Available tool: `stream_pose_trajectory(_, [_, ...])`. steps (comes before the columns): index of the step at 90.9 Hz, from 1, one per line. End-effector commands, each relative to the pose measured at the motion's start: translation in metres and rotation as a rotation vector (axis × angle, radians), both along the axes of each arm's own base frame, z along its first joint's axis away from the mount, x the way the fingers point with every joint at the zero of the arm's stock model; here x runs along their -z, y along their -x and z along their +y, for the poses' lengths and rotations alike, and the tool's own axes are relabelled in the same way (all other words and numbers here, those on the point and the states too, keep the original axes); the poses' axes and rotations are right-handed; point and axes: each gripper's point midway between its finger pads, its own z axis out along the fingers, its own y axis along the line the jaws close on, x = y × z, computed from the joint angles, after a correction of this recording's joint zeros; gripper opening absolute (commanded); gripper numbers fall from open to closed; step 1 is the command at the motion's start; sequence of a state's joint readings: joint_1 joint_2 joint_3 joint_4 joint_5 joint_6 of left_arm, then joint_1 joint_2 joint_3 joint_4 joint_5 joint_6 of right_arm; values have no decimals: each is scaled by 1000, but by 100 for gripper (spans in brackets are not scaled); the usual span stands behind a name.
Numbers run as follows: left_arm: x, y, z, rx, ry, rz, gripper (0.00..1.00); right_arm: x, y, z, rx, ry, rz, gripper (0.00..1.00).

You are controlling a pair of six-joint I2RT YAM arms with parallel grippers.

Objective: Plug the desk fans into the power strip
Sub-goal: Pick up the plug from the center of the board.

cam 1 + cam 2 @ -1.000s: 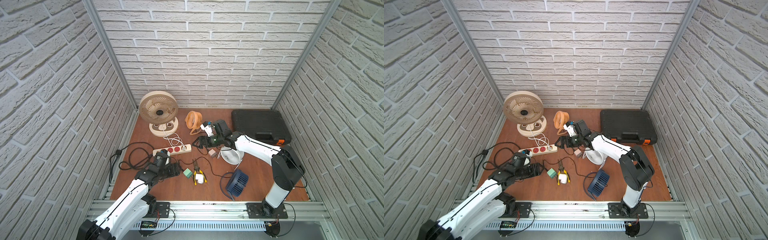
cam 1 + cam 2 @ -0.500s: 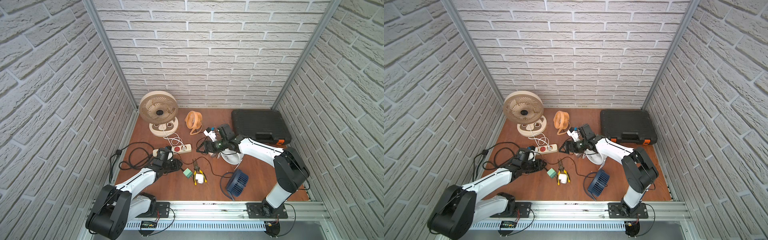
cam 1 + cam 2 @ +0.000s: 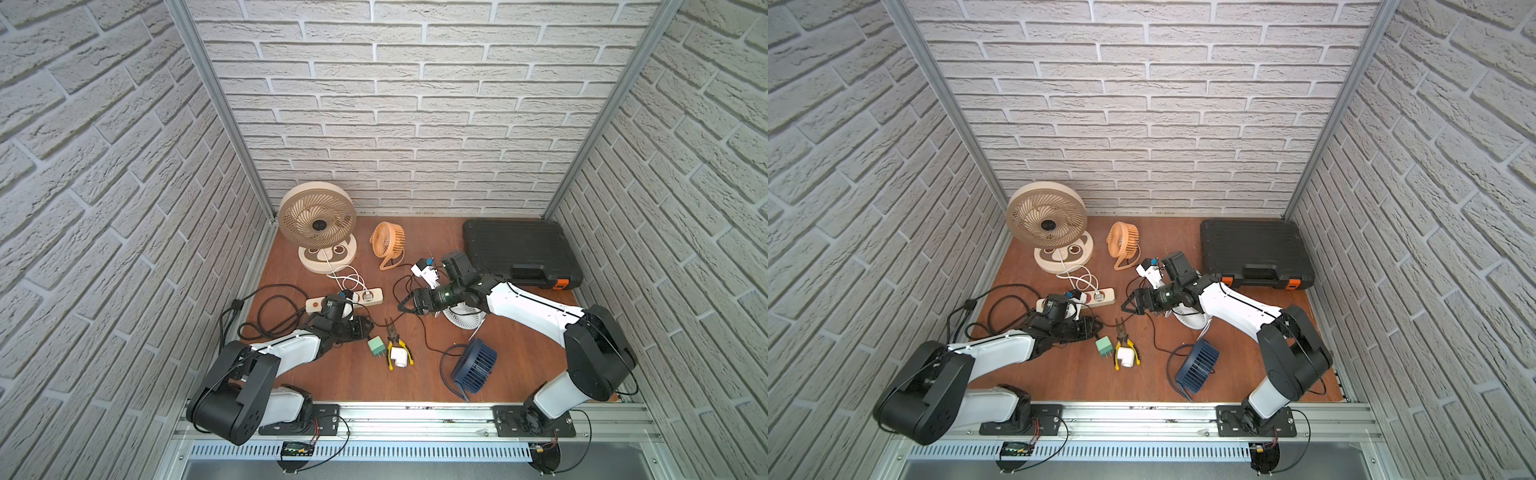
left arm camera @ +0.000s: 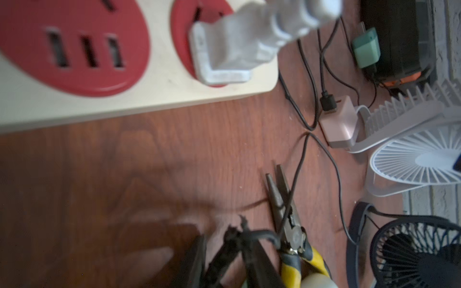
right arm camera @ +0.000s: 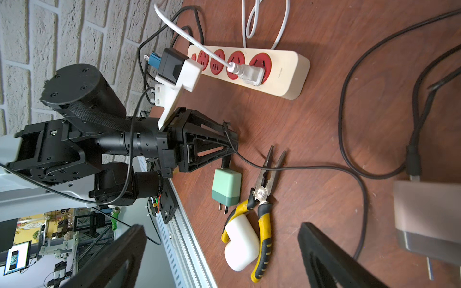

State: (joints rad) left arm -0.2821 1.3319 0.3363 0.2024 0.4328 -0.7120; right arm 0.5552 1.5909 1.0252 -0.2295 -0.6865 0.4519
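Right wrist view: left fingers (image 5: pixel 212 140) pinched shut on thin black cable (image 5: pixel 287 167), tips just beside pliers (image 5: pixel 264 189). Right fingers (image 5: pixel 321 251) spread wide, empty. Power strip (image 5: pixel 282 74) lay flat on counter (image 5: pixel 324 124), left of centre. White plug (image 5: pixel 249 73) sat in end socket, farthest from switch. Its white cord ran back to beige fan (image 3: pixel 318 220).

Both top views are bright, evenly lit from above; soft short shadows fall on the reddish-brown wooden surface (image 3: pixel 353 378), and the white brick walls (image 3: pixel 415 104) bow near the edges. The left wrist view is dimmer: the cream-coloured power strip with red sockets (image 4: pixel 159 82) blurs, as do the left pincer (image 4: pixel 227 241) and the thin black cord (image 4: pixel 262 234) in it. The right wrist view is crisp.
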Motion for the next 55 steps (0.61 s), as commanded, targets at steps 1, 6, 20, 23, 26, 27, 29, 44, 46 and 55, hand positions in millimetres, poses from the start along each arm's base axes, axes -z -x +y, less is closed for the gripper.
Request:
stream_pose_trajectory(1, [-2,-2,-6,16,29,-26,15,-14,10,2,-43,-24,-46,100])
stream_pose_trajectory(6, [-6,-3,-4,11,14,-30,7,-14,12,1,-50,-17,-47,100])
stream_pose_trajectory(20, [-47,-10,5,-7,-41,-122,0,-11,20,-3,-65,7,-54,98])
stream_pose_trajectory(23, [-57,-11,7,-5,-58,-148,0,-11,22,-3,-70,9,-55,97])
stream_pose_trajectory(26, [-67,-12,9,-4,-71,-174,0,-10,23,-3,-74,14,-56,97])
stream_pose_trajectory(27, [-70,-12,10,-4,-79,-179,0,-10,24,-3,-75,14,-57,97])
stream_pose_trajectory(29, [-77,-13,11,-2,-88,-195,0,-9,25,-3,-79,17,-59,97])
stream_pose_trajectory(44, [-114,-18,21,-13,-153,-288,0,-3,36,5,-129,76,-105,99])
stream_pose_trajectory(46, [-118,-20,22,-13,-162,-302,0,-2,37,7,-138,90,-120,99])
stream_pose_trajectory(55, [-135,-28,23,11,-238,-357,0,1,40,17,-178,143,-232,99])
